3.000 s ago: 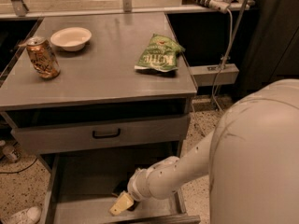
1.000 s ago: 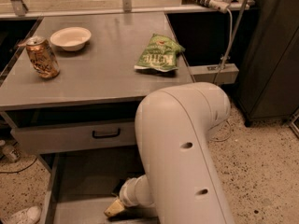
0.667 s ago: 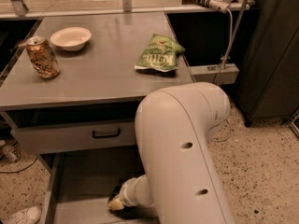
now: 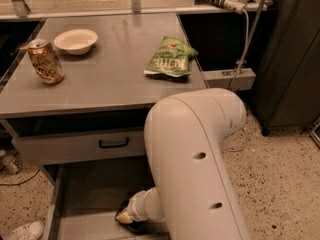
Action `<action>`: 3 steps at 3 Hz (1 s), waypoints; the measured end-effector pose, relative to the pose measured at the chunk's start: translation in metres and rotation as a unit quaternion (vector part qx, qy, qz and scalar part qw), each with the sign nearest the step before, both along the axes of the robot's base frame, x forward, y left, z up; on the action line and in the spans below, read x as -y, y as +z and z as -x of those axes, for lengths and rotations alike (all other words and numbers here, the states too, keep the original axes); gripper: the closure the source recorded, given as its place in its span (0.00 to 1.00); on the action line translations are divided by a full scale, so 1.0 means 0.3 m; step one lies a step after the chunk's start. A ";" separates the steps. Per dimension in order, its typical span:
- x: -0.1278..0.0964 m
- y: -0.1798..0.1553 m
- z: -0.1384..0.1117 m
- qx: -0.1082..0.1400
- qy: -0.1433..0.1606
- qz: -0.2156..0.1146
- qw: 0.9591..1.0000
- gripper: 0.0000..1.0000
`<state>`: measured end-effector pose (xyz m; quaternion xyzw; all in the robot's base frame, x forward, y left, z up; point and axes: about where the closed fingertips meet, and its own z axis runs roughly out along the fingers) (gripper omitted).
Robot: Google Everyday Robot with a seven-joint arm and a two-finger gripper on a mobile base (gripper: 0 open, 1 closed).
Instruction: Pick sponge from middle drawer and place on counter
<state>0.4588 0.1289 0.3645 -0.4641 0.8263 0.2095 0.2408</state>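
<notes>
The middle drawer (image 4: 90, 191) is pulled open below the cabinet, and its grey floor shows. My gripper (image 4: 128, 218) is down inside it near the front, at the end of my big white arm (image 4: 195, 154), which hides much of the drawer's right side. The sponge (image 4: 121, 216) is hidden from view, and the gripper is closing. The grey counter (image 4: 110, 84) is above.
On the counter stand a drink can (image 4: 45, 61) at the left, a white bowl (image 4: 76, 40) behind it, and a green chip bag (image 4: 170, 59) at the right. A closed drawer front with a black handle (image 4: 114, 144) sits above the open drawer. A shoe (image 4: 20, 231) lies on the floor at the left.
My arm has swung in over the drawer since three seconds ago. The gripper, open before, has come down into the drawer and is closing.
</notes>
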 end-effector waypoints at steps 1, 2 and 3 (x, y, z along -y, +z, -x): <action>0.000 0.000 0.000 0.000 0.000 0.000 1.000 1.00; -0.012 0.048 -0.015 0.011 0.005 -0.001 1.000 1.00; -0.016 0.154 -0.035 0.028 0.018 -0.003 0.999 1.00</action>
